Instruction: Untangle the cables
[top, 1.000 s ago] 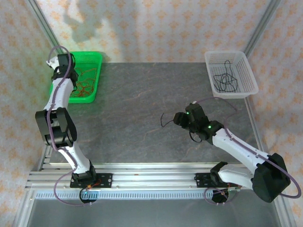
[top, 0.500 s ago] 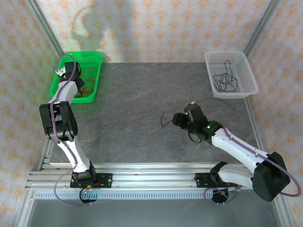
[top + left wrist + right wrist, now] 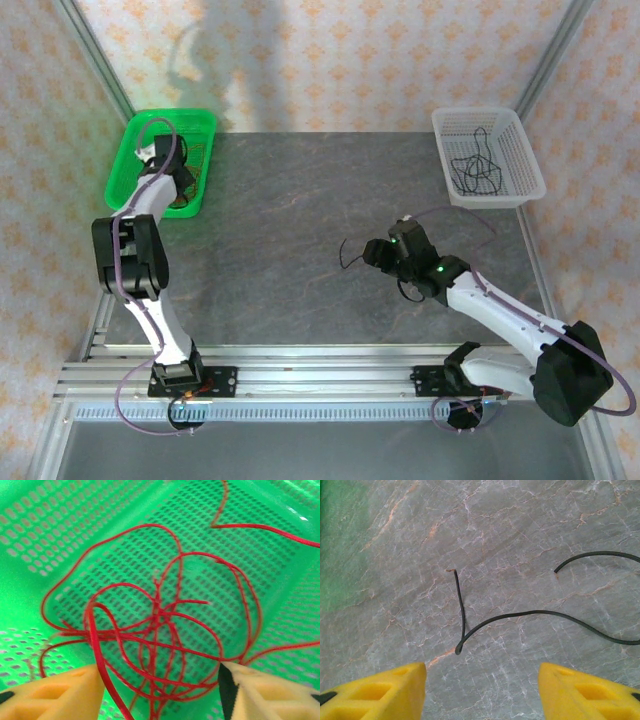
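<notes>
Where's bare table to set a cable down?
Bare: the table between green tray and white basket. Crowded: red cables fill the tray under the left gripper; a black cable lies before the right gripper.

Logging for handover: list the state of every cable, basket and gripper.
Red cables: tangled in the green basket.
Black cable: loose, flat on the table.
Black cables: looped in the white basket.
Left gripper: open, over the tangle.
Right gripper: open, holding nothing.
</notes>
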Tool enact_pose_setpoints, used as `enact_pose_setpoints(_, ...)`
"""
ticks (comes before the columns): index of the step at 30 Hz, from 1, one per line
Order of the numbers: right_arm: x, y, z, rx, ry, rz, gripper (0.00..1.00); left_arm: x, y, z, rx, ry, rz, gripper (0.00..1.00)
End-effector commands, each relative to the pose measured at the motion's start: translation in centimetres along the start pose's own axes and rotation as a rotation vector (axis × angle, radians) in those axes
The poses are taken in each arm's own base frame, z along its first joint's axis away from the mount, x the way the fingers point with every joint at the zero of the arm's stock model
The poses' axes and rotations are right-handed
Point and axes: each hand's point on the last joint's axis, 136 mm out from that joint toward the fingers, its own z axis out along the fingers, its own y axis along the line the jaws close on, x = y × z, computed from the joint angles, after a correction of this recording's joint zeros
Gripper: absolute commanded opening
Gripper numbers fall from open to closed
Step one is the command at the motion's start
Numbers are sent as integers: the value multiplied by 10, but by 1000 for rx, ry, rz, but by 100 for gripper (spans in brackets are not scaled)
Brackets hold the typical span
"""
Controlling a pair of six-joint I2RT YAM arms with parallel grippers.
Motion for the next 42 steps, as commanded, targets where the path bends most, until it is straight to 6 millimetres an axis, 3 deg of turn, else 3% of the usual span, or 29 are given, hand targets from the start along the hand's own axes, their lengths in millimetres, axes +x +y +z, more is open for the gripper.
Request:
enact_pose_setpoints(1, 0, 3, 1, -5, -11, -5, 62, -20, -16, -33, 40, -77, 2, 68)
enact_pose_setpoints(4, 3, 0, 1, 14, -10, -4, 66, -23, -24, -50, 57, -106, 8, 80)
enact_pose_setpoints(6, 6, -1, 2, 33, -10, -8, 70, -26, -26, -62, 63, -127, 6, 96)
enact_pose_setpoints(7, 7, -1, 2, 38, -9, -11, 72, -28, -26, -66, 65, -135, 3, 99)
enact_pose_setpoints(16, 23, 6, 14, 65, 17, -24, 78, -35, -23, -93, 78, -161, 4, 99)
enact_pose_setpoints(22, 32, -6, 24, 115, 15, 75, 81, -23, -46, -139, 206, -180, 35, 98)
enact_pose_setpoints(27, 27, 0, 36, 86, -20, 158, 82, 9, -68, -172, 302, -173, 83, 98)
enact_pose_setpoints(35, 23, 18, 55, 16, -72, 286, 80, 68, -91, -205, 432, -132, 150, 98)
enact_pose_setpoints(38, 28, 25, 63, -14, -64, 340, 75, 93, -96, -215, 461, -111, 190, 97)
enact_pose_setpoints(42, 33, 33, 69, -43, -74, 406, 61, 119, -98, -226, 488, -93, 230, 97)
